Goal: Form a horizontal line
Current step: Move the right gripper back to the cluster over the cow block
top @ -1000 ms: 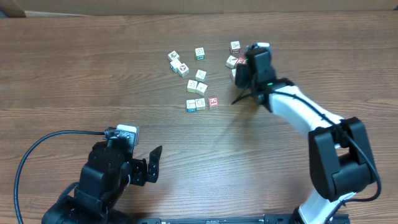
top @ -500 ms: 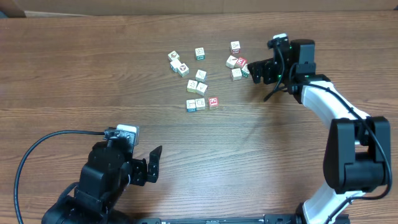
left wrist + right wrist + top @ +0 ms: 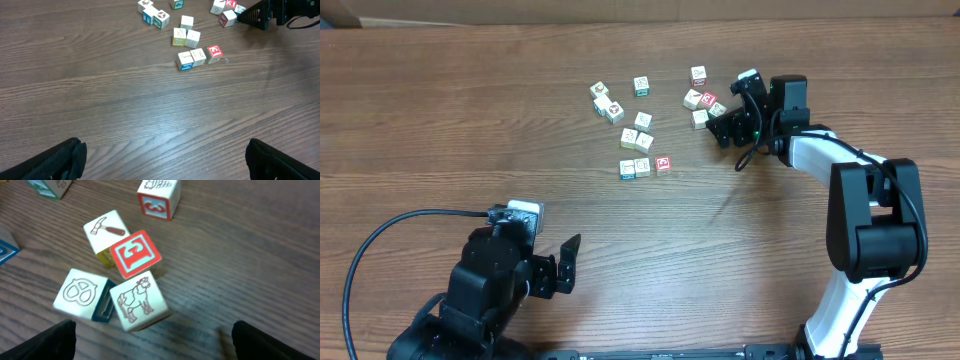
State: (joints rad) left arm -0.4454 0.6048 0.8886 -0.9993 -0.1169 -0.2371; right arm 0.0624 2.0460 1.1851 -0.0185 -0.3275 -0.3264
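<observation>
A short row of three cream picture cubes (image 3: 642, 167) lies edge to edge at mid-table; in the left wrist view it (image 3: 198, 56) has a blue-printed cube on the left and a red one on the right. My right gripper (image 3: 724, 128) is open and empty, just right of a loose cluster of cubes (image 3: 705, 104). In the right wrist view its jaws (image 3: 160, 340) frame bare wood just below a cow cube (image 3: 137, 302), with a red-printed cube (image 3: 135, 254) behind it. My left gripper (image 3: 565, 265) is open and empty near the front edge, far from the cubes.
More loose cubes lie at the back: a group of three at the left (image 3: 606, 101), one with green print (image 3: 641, 86), one behind the cluster (image 3: 698, 75), several above the row (image 3: 638, 133). A black cable (image 3: 380, 240) loops at front left.
The right arm turned and came down by the cluster of cubes, and its gripper now lies low beside the cluster's right side. The left arm has not moved.
</observation>
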